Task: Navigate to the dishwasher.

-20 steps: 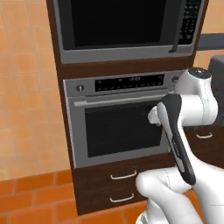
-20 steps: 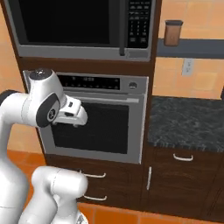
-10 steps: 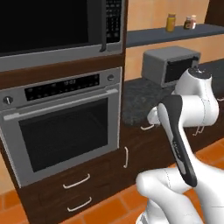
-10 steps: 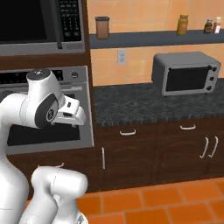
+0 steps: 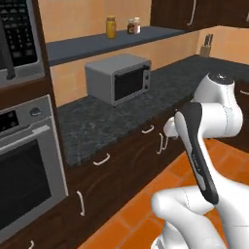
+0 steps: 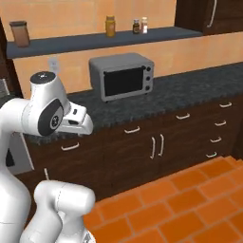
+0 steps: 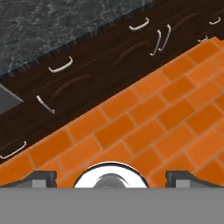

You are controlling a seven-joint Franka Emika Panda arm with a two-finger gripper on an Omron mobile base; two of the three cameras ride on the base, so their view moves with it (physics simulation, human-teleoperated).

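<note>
The dishwasher is out of view; the fronts under the counter here are all dark wood cabinet doors and drawers. My gripper hangs in the air above the orange tile floor, pointing down at it and at the cabinet bases. Its fingertips stand wide apart with nothing between them, so it is open. The hand is held in front of the arm, at about counter height, and also appears beside the white shoulder.
A steel oven with a dark glass window stands at the far left. A grey countertop oven sits on the dark granite counter. Jars stand on the shelf above. Open floor stretches to the right.
The whole scene has slid left as the base turned right: the wall oven went from centre to the left edge, and the counter, countertop oven and cabinets came into view. The arm's pose is unchanged.
</note>
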